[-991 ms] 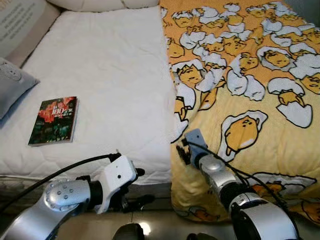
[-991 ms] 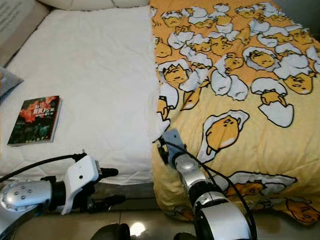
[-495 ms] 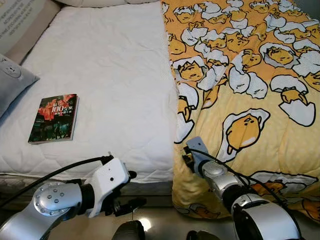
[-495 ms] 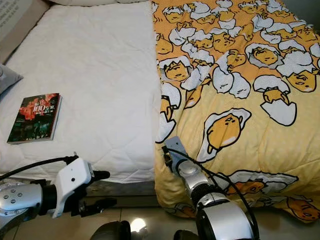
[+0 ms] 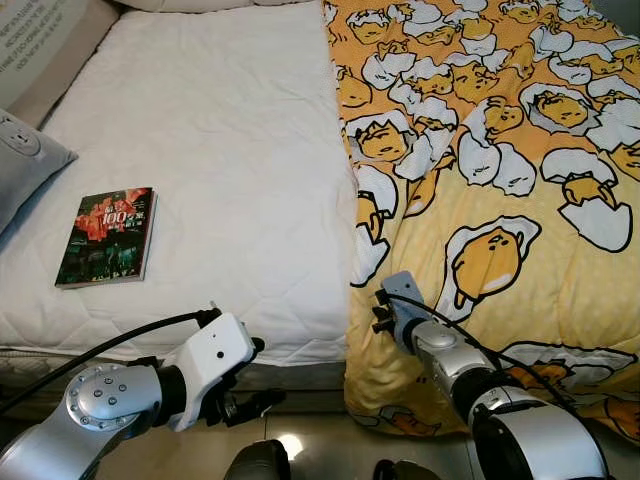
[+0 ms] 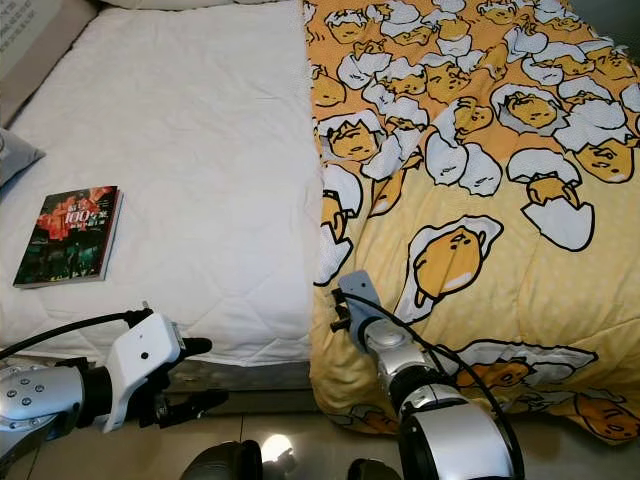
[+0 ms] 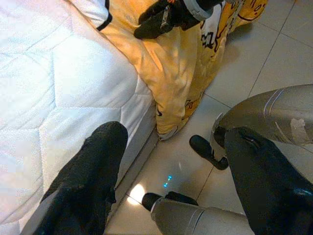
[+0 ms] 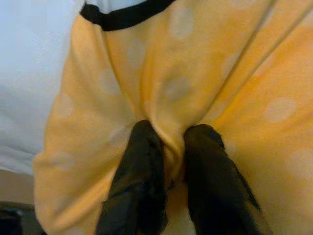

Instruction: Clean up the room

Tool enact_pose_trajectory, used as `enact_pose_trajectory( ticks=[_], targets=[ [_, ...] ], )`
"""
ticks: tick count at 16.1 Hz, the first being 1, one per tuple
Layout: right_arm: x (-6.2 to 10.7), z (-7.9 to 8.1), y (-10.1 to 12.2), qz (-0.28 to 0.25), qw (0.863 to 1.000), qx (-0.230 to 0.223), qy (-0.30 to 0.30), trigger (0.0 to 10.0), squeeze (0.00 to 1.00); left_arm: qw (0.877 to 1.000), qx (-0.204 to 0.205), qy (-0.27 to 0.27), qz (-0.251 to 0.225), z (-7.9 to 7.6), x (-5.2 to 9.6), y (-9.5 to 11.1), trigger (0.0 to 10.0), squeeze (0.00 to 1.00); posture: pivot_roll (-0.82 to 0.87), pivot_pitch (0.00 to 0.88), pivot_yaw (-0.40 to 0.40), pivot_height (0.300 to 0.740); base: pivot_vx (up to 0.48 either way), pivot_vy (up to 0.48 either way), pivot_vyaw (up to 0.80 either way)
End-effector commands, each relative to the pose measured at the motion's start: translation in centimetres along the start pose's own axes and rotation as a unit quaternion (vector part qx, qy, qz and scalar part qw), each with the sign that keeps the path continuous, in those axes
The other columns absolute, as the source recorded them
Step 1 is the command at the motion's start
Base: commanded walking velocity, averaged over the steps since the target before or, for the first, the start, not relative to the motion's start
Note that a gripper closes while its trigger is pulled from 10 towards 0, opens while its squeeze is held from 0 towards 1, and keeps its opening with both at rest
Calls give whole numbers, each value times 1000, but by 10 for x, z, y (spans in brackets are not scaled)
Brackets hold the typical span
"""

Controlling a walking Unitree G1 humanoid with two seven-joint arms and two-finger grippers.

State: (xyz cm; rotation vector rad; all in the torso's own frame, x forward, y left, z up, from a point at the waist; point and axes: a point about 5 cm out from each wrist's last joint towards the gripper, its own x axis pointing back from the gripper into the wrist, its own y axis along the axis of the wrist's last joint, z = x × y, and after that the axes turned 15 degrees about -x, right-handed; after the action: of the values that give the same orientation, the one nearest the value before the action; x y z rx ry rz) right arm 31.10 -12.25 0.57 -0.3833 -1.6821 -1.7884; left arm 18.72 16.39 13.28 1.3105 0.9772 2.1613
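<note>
From my station I see the right gripper [image 8: 168, 183] extended forward and low at the bed's near edge, its silver forearm running up from the lower right with a black cable along it, its two black fingers [image 8: 139, 181] clenched on a fold of the yellow blanket [image 5: 500, 200]. In the right wrist view the soft, polka-dotted cloth bunches into a ridge between the two fingers, with a black-trimmed white patch just beyond. The blanket is thin printed fabric, patterned with cartoon egg figures in white, grey and orange; it covers the right half of the bed and drapes over the near edge toward the floor. The left gripper [image 5: 250, 375] is held low in front of the mattress's [image 5: 200, 150] near edge, over the glossy tiled floor [image 7: 279, 58], the arm bent at the elbow with a white wrist housing and a black cable looping back. Its fingers [image 7: 93, 176] are spread apart and released, gripping nothing. The mattress is white, quilted in a diamond stitch, bare on the left half. A glossy paperback book [image 5: 107, 237] with a dark cover and white lettering lies flat near the mattress's left edge. A grey cushion [image 5: 25, 160] rests at that left edge, just beyond the book.
</note>
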Motion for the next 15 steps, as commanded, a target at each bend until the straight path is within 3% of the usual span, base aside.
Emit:
enact_pose_trajectory(
  ticks=[1, 6, 8, 10, 12, 13, 15],
  targets=[
    [0, 2, 0, -2, 1000, -15, 14, 0, 0, 1000, 2, 3, 2, 0, 0, 0, 10000, 0, 276, 178, 43, 740, 0, 0, 0],
    [1, 23, -2, -18, 987, -57, 147, 0, 0, 1000, 5, 4, -5, -1, 0, 1, 10000, 0, 270, 175, 37, 740, 0, 0, 0],
    [5, 39, -12, -1, 966, -84, 245, 0, 0, 1000, 5, 7, -6, 1, -1, 2, 10000, 0, 268, 176, 35, 740, 0, 0, 0],
    [9, 49, -21, 21, 947, -81, 309, 0, 0, 1000, 5, 9, -9, 2, -2, 2, 10000, 0, 264, 179, 38, 740, 0, 0, 0],
    [9, 48, -26, -5, 959, -52, 279, 0, 0, 1000, 6, 8, -9, 1, -4, 1, 10000, 0, 253, 163, 38, 740, 0, 0, 0],
    [7, 44, -26, -19, 972, -47, 228, 10000, 0, 1000, 7, 13, -7, 0, -5, -2, 10000, 0, 244, 150, 35, 740, 0, 0, 0],
    [11, 45, -26, -56, 964, -94, 241, 10000, 0, 999, 23, 39, -5, -2, -7, -8, 10000, 0, 197, 79, 26, 740, 0, 0, 0]
  ],
)
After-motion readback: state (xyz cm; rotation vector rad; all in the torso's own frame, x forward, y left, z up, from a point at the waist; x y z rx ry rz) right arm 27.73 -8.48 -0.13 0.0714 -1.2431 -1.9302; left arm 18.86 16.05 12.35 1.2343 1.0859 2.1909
